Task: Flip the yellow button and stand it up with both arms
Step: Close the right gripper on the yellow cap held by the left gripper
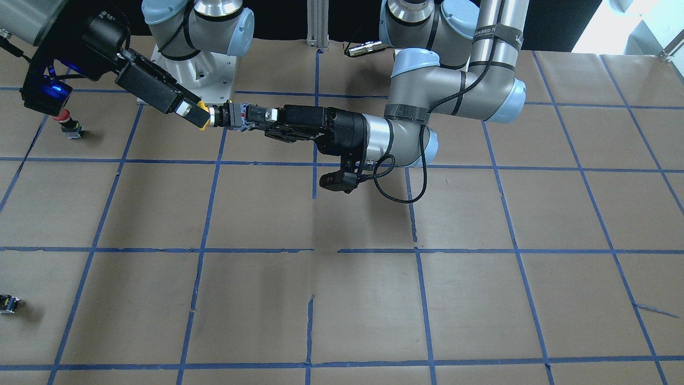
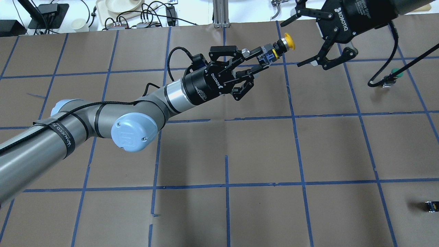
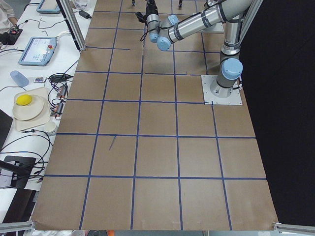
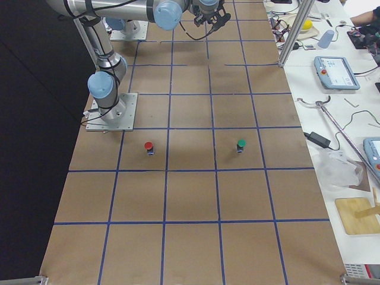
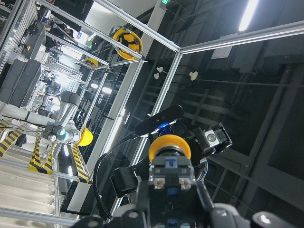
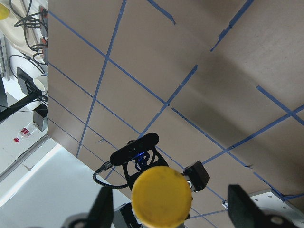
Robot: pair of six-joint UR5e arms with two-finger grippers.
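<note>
The yellow button (image 2: 287,40) is held in the air, lying sideways, its yellow cap pointing at my right gripper. My left gripper (image 2: 264,60) is shut on its grey-black contact block (image 2: 269,55). My right gripper (image 2: 291,44) is open, with one finger on each side of the cap and not touching it. In the front view the cap (image 1: 203,115) sits between the left gripper (image 1: 240,116) and the right gripper (image 1: 184,109). The right wrist view shows the cap (image 6: 161,194) between the spread fingers (image 6: 242,204). The left wrist view shows the cap (image 5: 169,147) beyond the block (image 5: 171,175).
A red-capped button (image 1: 67,120) stands on the brown table under my right arm. A green-capped button (image 2: 394,72) stands at the right. Blue tape lines (image 2: 226,185) grid the table.
</note>
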